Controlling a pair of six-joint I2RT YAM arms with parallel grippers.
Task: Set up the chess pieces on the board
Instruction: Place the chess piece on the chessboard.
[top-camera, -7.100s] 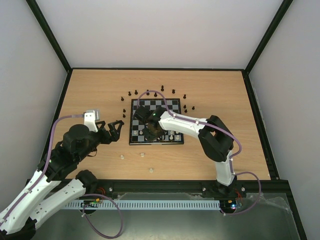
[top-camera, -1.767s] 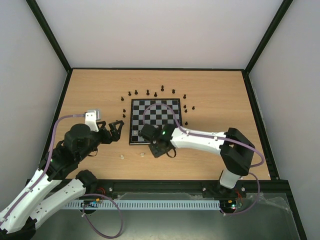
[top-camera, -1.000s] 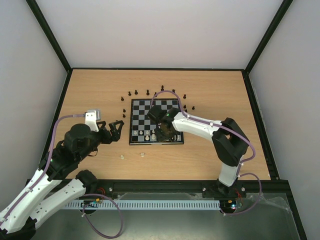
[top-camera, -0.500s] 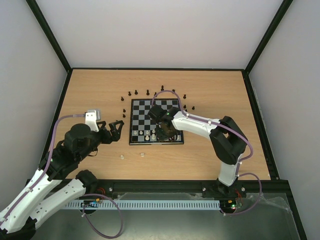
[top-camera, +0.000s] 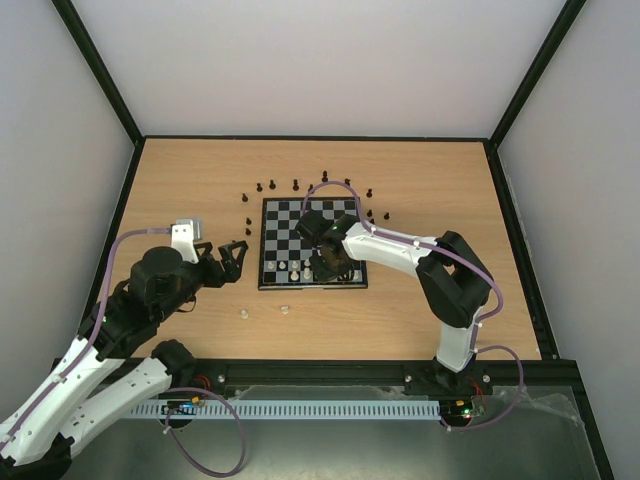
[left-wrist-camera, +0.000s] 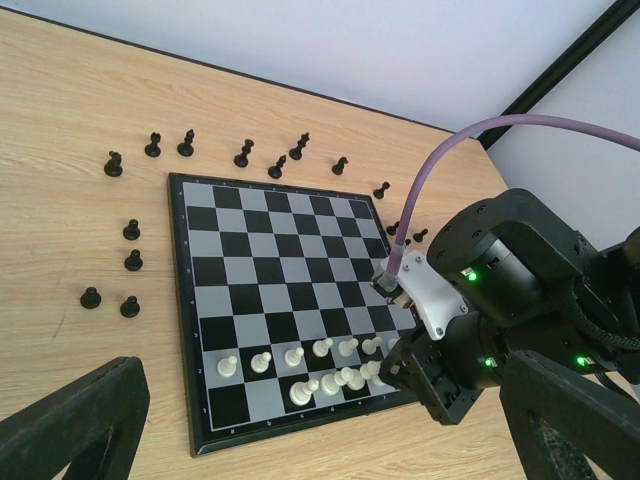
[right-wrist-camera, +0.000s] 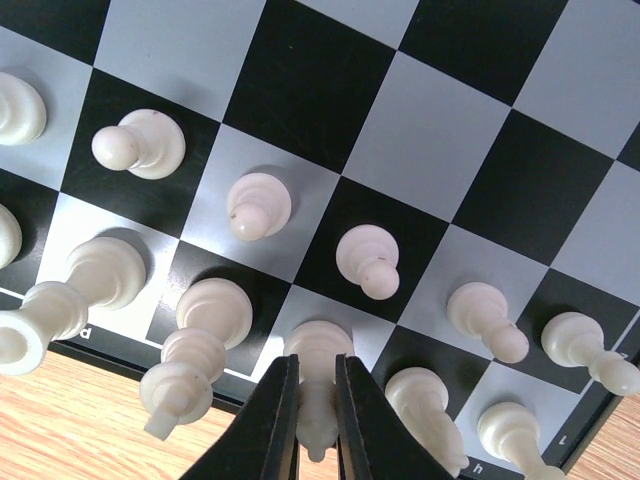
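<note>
Right wrist view: the right gripper (right-wrist-camera: 316, 375) plants a white piece (right-wrist-camera: 318, 410) on the board's near row.

On the wooden table (top-camera: 450, 190), the board (top-camera: 292, 216) lies under the right arm's jaws. They are closed on the piece as it stands on a light square. The left gripper (top-camera: 238, 260) hangs wide open and empty, off to the side of the board. Other white back-row pieces (right-wrist-camera: 200, 330) stand just to either side of the working jaws, with white pawns (right-wrist-camera: 260, 205) one row beyond their tips. The job looks under half done. Two loose white pieces (top-camera: 243, 313) lie on the table on the robot's side of the board. The black pieces (left-wrist-camera: 243, 154) ring the board's far and side edges, none on a square.
</note>
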